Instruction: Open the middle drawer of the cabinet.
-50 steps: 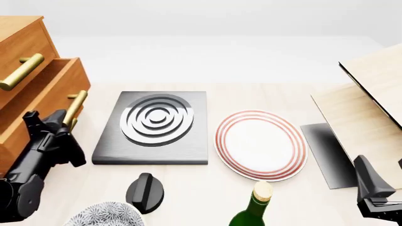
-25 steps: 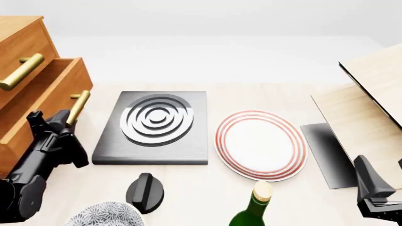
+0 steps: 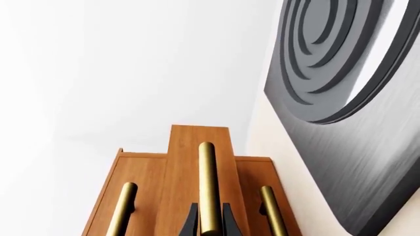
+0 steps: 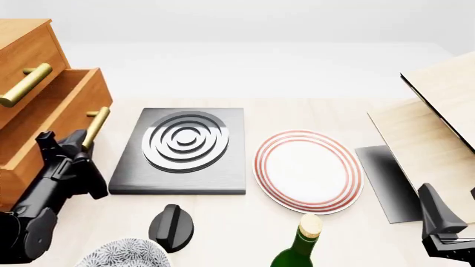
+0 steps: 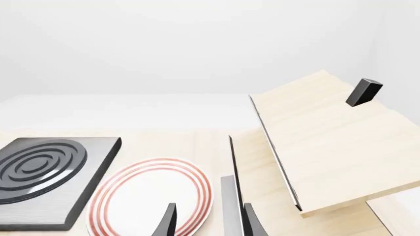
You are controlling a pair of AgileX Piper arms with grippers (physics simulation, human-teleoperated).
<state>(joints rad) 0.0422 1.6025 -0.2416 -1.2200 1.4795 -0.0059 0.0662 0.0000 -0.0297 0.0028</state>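
The orange-brown cabinet (image 4: 26,47) stands at the table's left edge. Its middle drawer (image 4: 67,105) is pulled part way out, past the top drawer with its brass handle (image 4: 26,83). My left gripper (image 4: 82,143) is shut on the middle drawer's brass bar handle (image 4: 97,125). In the left wrist view the bar (image 3: 208,187) runs between the two black fingertips of that gripper (image 3: 208,222), with a like handle on either side. My right gripper (image 4: 451,206) is open and empty at the front right; it also shows in the right wrist view (image 5: 206,221).
A black hob plate with concentric rings (image 4: 182,147) lies right of the drawer. A red-rimmed plate (image 4: 308,169) sits mid-table. A black knob (image 4: 172,225), a patterned bowl (image 4: 122,253) and a green bottle (image 4: 301,250) stand at the front. Pale wood boards (image 4: 438,128) rise at the right.
The middle drawer has slid further out of the cabinet, and my left gripper has moved with its handle. The right arm has not moved.
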